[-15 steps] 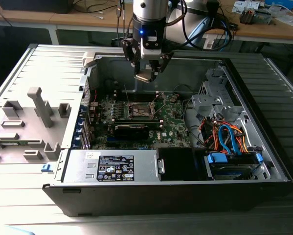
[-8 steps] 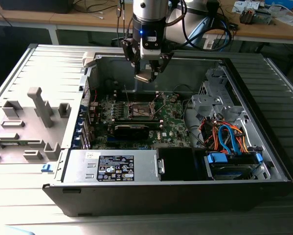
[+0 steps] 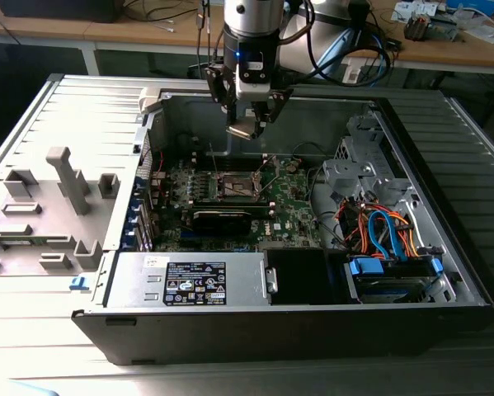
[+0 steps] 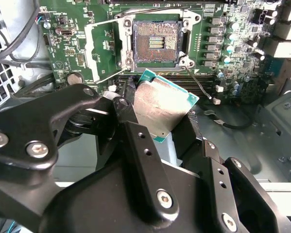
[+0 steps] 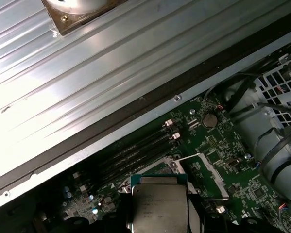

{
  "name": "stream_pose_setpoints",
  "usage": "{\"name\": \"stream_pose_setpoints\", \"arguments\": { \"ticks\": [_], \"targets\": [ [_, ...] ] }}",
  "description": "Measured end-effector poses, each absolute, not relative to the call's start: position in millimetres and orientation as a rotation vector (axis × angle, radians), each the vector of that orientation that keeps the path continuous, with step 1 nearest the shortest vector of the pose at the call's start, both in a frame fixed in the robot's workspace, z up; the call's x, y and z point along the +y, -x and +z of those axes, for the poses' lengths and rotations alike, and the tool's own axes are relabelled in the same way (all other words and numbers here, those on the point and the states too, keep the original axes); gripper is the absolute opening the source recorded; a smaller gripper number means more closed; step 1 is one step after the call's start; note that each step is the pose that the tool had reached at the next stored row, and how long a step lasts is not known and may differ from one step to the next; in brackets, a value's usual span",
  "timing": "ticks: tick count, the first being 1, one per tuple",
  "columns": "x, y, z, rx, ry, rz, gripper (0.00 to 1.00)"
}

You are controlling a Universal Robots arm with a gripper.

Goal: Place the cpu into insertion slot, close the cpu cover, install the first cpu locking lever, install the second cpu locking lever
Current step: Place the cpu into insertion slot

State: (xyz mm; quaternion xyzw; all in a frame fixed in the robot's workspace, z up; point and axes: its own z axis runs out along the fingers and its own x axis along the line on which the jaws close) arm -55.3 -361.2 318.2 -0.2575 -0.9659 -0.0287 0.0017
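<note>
My gripper (image 3: 248,122) hangs above the open computer case, shut on the cpu (image 3: 240,129). In both wrist views the cpu (image 4: 162,104) (image 5: 160,204) is a silver-topped square with a green edge, pinched at its sides by my black fingers (image 4: 135,141). The insertion slot (image 4: 156,42) on the green motherboard (image 3: 292,210) lies bare below, its contact field exposed. The cpu cover (image 4: 104,46), a thin silvery frame, is flipped open beside the slot. A thin wire locking lever (image 4: 199,83) sticks out loose from the slot's corner. In the exterior view the slot (image 3: 234,183) sits well below the cpu.
A long black card (image 3: 222,219) lies just in front of the slot. The grey power supply (image 3: 189,280) fills the case's near side. A drive cage with blue and orange cables (image 3: 383,235) is at the exterior view's right. A grey fixture (image 3: 65,186) stands outside on the left.
</note>
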Motion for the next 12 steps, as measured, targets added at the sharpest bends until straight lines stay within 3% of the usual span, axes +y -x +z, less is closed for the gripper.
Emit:
{"name": "stream_pose_setpoints", "arguments": {
  "ticks": [12],
  "targets": [
    [-361.2, 55.3, 316.9, -2.999, 0.929, -0.090, 0.55]
  ]
}}
